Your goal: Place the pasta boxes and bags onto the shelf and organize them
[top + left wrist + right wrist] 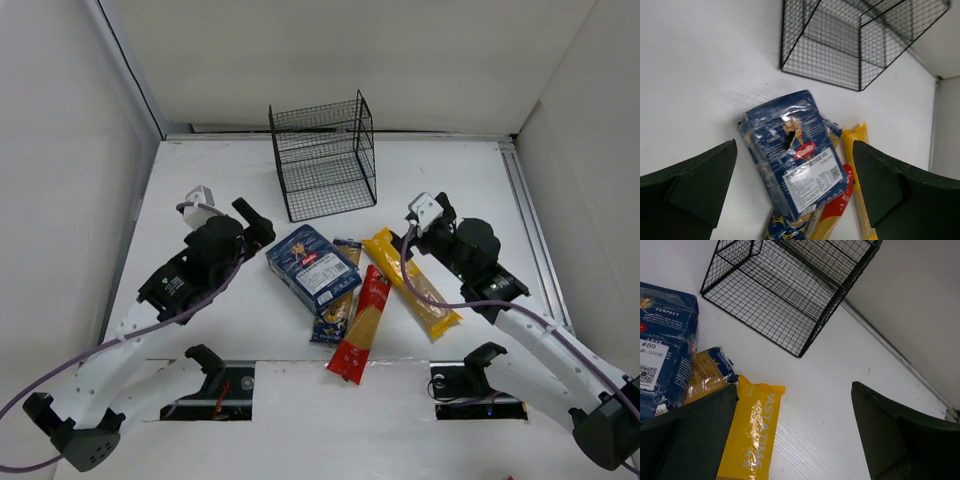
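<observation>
Four packages: all are laid flat in a loose heap on the white desk (200, 180); none is yet on the shelf.
Front of heap: the red packet (362, 323), long and narrow plastic with a clear window, is set nearest the arm bases, angled, just beside the orange-tan packet.
Middle of heap: the orange-tan packet (330, 325), long and narrow with a dark blue end, is pinned under the dark blue box (313, 268), a rectangular cardboard carton with a red logo; both packet ends stick out from beneath.
Right of heap: the yellow packet (415, 285), long, narrow and glossy, is laid diagonally, apart from the box.
Left claw: the left claw (794, 150) is held to the left of the box, fingers wide apart, nothing gripped.
Right claw: the right claw (794, 390) is held past the yellow packet's far end, fingers spread, nothing gripped.
Far side: the shelf (323, 155), a black wire-mesh cube rack with a middle tier, is stood upright with nothing seen in it.
Step in hand: judged to be the approach for a first pick, most likely the box.
Next move: a descent is called for, the spread fingers being closed across the box's narrower side so that the packet beneath is not dragged along.
</observation>
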Action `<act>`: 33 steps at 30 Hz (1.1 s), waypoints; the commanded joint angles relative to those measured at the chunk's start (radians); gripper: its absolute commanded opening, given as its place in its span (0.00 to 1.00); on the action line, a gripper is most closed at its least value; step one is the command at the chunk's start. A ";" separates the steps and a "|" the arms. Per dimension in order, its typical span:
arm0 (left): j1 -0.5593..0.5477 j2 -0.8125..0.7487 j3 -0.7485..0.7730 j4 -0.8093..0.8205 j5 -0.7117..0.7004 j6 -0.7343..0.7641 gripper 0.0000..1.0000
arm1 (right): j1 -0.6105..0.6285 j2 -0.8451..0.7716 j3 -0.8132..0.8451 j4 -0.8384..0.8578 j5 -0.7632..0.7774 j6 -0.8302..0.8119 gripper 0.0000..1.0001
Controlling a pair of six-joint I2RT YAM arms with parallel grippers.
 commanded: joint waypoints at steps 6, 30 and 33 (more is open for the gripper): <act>0.007 0.004 -0.101 -0.089 -0.010 -0.100 1.00 | 0.007 0.115 0.102 -0.024 -0.264 -0.003 1.00; 0.007 0.004 -0.109 -0.080 -0.041 -0.047 1.00 | 0.176 0.833 0.456 -0.236 -0.241 0.094 1.00; 0.007 0.004 -0.109 -0.080 -0.041 -0.047 1.00 | 0.158 0.868 0.432 -0.216 -0.230 0.142 1.00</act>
